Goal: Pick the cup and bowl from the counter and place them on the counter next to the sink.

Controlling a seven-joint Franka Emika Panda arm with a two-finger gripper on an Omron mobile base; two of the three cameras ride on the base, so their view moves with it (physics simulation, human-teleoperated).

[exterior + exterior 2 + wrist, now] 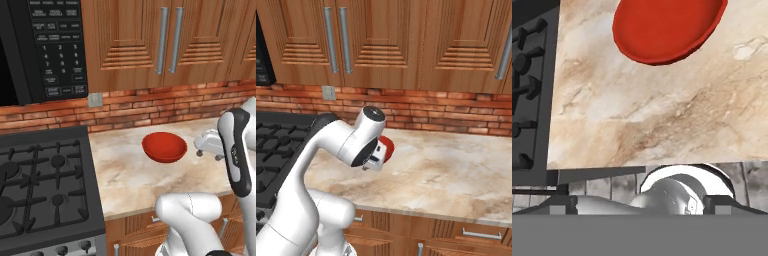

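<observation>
Left base view shows the red bowl (164,147) sitting upright on the beige marbled counter (125,175), mouth facing up, round and shallow with no long axis to speak of; it lies between the black gas stove (45,185) on its left and the gripper (210,144) on its right, with the brick backsplash (150,107) behind it. The gripper hangs just beside the bowl's right rim, above the stone, and its white hand looks clear of the bowl, though the gap is too small to judge firmly. Its fingers stand spread fully apart and hold nothing. Right base view has the arm's wrist in front of the bowl (387,147), so that a red sliver of rim shows past the hand, on the counter (446,170) near the stove edge. Hand view looks down on the bowl (664,27) at the top of the picture, on the marbled stone (652,115), with stove grates (527,85) along the left side.
</observation>
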